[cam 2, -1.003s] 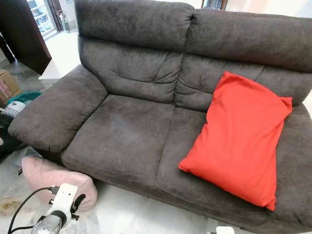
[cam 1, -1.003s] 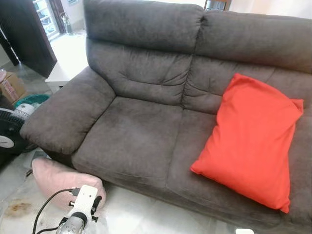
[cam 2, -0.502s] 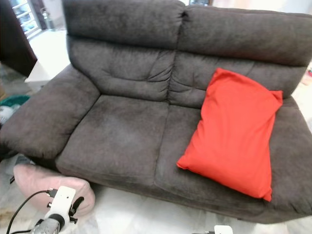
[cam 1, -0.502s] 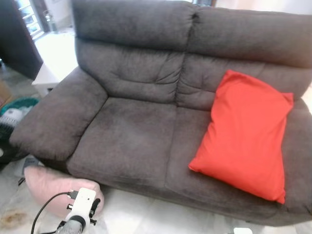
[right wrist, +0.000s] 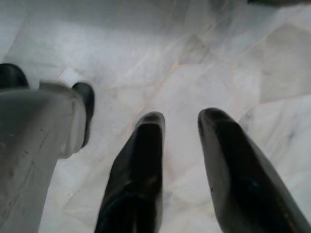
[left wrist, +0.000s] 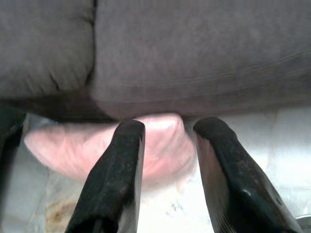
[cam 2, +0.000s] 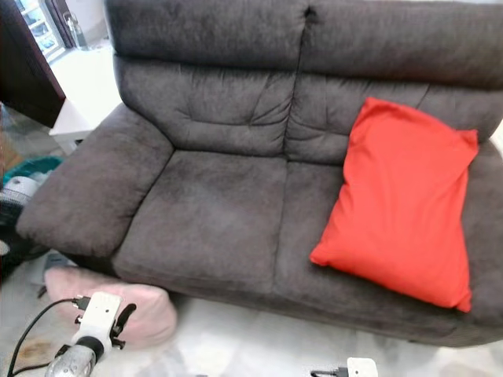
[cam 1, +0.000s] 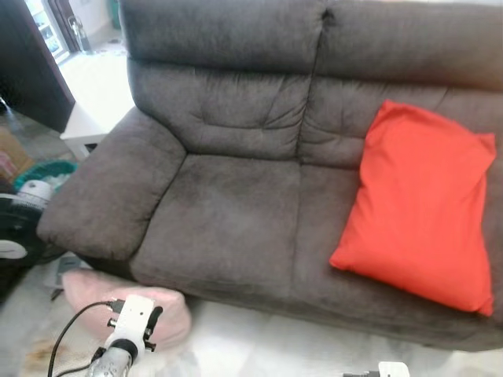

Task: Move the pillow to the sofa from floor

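Left gripper (left wrist: 167,127) hanging low over the floor with fingers spread apart, nothing between them yet, aimed right at the pink pillow (left wrist: 97,148). Right gripper (right wrist: 181,119) down by the pale marble floor (right wrist: 204,53), fingers also apart and holding nothing.

Then, big to small: huge dark grey sofa (cam 1: 236,196), two seats, fat armrest on the robot's left. Red pillow (cam 1: 420,212) propped on the right seat, leaning against the backrest. Pink pillow down on the floor, tucked against the sofa's front edge just below the left armrest, partly under the overhang. Left wrist's white housing (cam 1: 132,318) just in front of that pillow, black cable looping off it. Off past the armrest, a white low table (cam 1: 94,102), a fan (cam 1: 16,243) and a teal basket (cam 1: 47,171), all a bit blurry.
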`<state>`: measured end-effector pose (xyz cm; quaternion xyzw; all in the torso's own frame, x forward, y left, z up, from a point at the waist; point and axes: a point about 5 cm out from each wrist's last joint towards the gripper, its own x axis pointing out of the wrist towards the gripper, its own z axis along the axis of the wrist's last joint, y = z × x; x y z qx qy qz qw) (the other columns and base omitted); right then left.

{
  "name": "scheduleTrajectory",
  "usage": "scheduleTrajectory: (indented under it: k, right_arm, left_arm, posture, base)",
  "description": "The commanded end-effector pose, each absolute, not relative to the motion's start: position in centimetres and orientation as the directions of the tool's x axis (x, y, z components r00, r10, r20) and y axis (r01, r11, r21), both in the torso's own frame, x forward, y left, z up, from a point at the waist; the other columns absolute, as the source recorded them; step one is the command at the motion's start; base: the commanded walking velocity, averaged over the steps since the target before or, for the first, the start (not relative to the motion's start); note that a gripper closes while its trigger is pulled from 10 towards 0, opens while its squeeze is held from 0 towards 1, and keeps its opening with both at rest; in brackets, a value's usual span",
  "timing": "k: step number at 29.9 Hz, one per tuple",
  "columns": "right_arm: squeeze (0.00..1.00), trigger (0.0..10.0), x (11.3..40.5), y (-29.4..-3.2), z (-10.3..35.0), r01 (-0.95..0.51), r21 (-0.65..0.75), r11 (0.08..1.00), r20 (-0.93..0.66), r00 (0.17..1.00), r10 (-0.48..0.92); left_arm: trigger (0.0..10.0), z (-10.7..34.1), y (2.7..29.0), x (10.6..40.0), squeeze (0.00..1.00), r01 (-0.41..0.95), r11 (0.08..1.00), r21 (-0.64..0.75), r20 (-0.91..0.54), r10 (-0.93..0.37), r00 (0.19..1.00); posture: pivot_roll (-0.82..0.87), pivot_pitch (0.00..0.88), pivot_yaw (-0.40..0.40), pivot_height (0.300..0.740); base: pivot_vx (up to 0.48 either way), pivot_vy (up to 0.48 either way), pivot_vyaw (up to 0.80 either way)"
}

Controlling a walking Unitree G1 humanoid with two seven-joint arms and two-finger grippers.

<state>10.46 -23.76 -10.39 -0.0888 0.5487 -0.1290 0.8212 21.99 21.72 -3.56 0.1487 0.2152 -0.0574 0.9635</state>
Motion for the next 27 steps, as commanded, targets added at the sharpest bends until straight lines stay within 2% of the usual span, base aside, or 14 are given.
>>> scheduleTrajectory:
  k: [1, 10, 27]
  right_arm:
    - [0.00, 10.0, 10.6, -23.7, -10.4, 0.111, -0.284, 0.952, -0.878, 0.369, -0.305]
    - [0.00, 10.0, 10.6, -23.7, -10.4, 0.104, -0.283, 0.954, -0.879, 0.370, -0.301]
    - [0.00, 10.0, 10.5, -23.6, -10.4, 0.104, -0.278, 0.955, -0.880, 0.371, -0.297]
  left_arm:
    - [10.0, -3.7, 22.0, 21.9, 0.00, 0.173, 0.947, 0.271, -0.455, -0.033, 0.890]
    - [10.0, -3.9, 20.7, 23.0, 0.00, 0.182, 0.947, 0.265, -0.495, -0.028, 0.868]
    - [10.0, -3.1, 20.7, 24.2, 0.00, 0.178, 0.947, 0.269, -0.476, -0.030, 0.879]
  posture:
    - [0.14, 0.080, 0.007, 0.740]
    - [0.14, 0.080, 0.007, 0.740]
    - [0.13, 0.075, 0.009, 0.740]
  base:
    - [0.000, 0.334, 0.00]
    - [0.000, 0.334, 0.00]
    - [0.000, 0.335, 0.00]
